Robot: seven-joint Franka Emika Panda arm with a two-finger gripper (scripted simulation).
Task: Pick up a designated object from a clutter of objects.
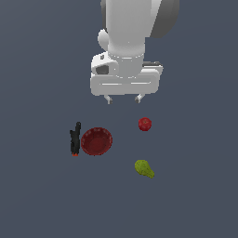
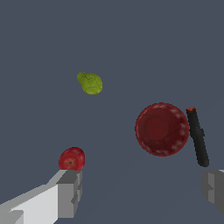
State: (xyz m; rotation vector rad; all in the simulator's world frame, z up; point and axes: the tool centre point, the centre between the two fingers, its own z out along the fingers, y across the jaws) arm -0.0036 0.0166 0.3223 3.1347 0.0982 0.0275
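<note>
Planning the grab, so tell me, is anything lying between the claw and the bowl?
No. In the exterior view the stretch between the claw and the bowl is bare floor; the clamp sits on the bowl's far side.

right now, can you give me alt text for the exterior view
A white robot arm's open gripper hangs above four objects on a dark grey surface: a dark red ribbed bowl beside a black spring clamp, a small red apple and a yellow-green pear.
</note>
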